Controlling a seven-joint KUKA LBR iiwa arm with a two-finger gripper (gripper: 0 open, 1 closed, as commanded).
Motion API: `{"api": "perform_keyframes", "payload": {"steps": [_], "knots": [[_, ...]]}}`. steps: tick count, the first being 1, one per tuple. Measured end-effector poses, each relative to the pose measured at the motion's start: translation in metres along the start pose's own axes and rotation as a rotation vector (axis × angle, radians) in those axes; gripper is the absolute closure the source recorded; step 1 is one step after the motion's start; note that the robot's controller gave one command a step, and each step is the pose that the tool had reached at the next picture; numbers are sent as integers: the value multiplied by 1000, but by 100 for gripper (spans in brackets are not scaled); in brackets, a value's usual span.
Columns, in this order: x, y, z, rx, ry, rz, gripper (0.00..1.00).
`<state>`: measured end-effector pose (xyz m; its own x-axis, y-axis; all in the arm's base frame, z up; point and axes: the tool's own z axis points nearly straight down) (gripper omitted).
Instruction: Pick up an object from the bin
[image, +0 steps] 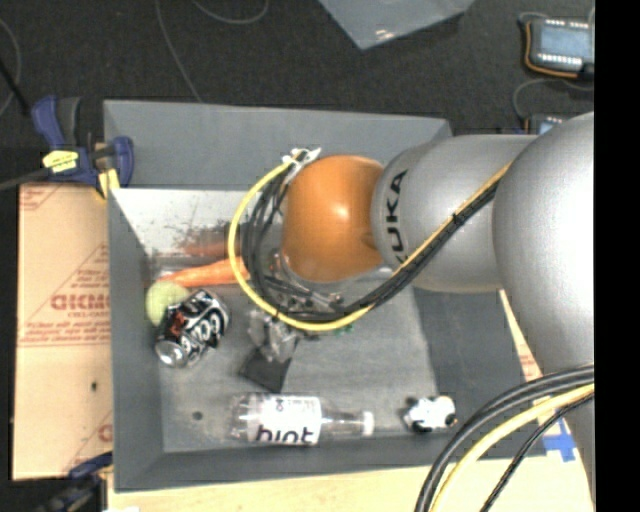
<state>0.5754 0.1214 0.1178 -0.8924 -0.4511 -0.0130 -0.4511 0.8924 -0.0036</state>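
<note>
My gripper (273, 336) hangs below the arm's orange cover, near the middle of the bin. Right under it, slightly toward the front, lies a small black block (264, 373); whether the gripper touches it I cannot tell. To the left rests a crushed black and red drink can (192, 327). Next to the can sits a pale green ball (162, 298). An orange carrot (205, 272) lies behind the can, its right end hidden by the arm's cables.
A clear plastic bottle (288, 419) with a white label lies along the front wall. A small black and white toy (430, 413) sits at the front right. The arm covers the bin's back right part.
</note>
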Motion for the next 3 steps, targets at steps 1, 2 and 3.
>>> {"api": "perform_keyframes", "payload": {"steps": [1,2,3], "knots": [[1,0,-13,-2,6,1,100],[1,0,-35,-1,5,2,100],[-1,0,-52,0,0,2,100]]}}
